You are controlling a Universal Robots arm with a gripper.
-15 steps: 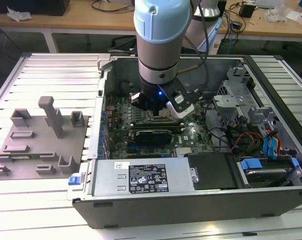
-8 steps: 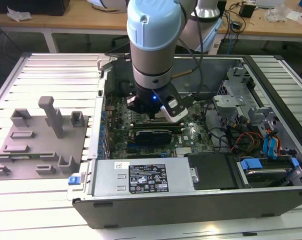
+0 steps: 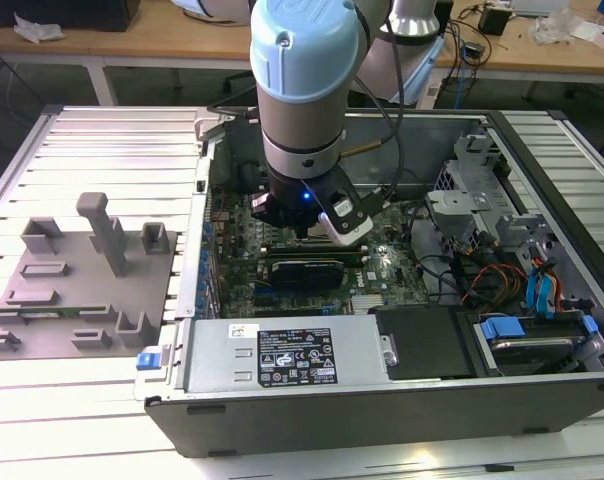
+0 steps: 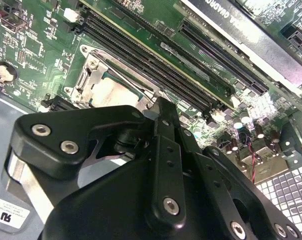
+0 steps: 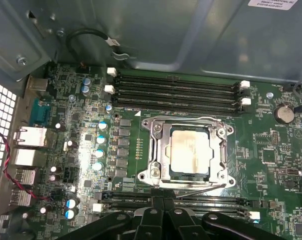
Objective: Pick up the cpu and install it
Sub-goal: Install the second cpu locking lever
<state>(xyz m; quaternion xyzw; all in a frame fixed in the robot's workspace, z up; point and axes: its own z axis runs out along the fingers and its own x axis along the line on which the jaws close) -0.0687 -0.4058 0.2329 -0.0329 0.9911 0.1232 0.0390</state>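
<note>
Silvery and pale, the small square metal-topped cpu [image 5: 190,152] lies flat inside the dark square socket frame with the shiny metal rim [image 5: 156,150] on the green motherboard [image 5: 271,165], seen in both wrist views; it appears already seated there, with nothing gripping it. The black metal gripper [image 5: 163,212] hangs just above the board at the socket's edge, beside the lower row of black memory slots [image 5: 211,202]. Its linkages are visible, and it is fully shut; nothing shows that it holds anything.

The main risk, as I judge it, is a sideways drag. Any sweep of the gripper at this height could catch the thin wire retention lever [image 5: 201,189] along the frame's edge, or knock the chip askew on the delicate contacts beneath. The upright capacitors [image 5: 98,152] near the frame could also be clipped.

Room is tight. In the exterior view the pale blue and grey robot arm [image 3: 302,90] reaches down into the open grey metal computer case [image 3: 282,400], with case walls, a black expansion card [image 3: 307,272] and loose cables [image 3: 472,280] around it. Straight upward is the only open path. The grey plastic fixture plate with upright posts [image 3: 82,280] sits on the ribbed metal worktop [image 3: 92,160], well apart towards the exterior view's left.
</note>
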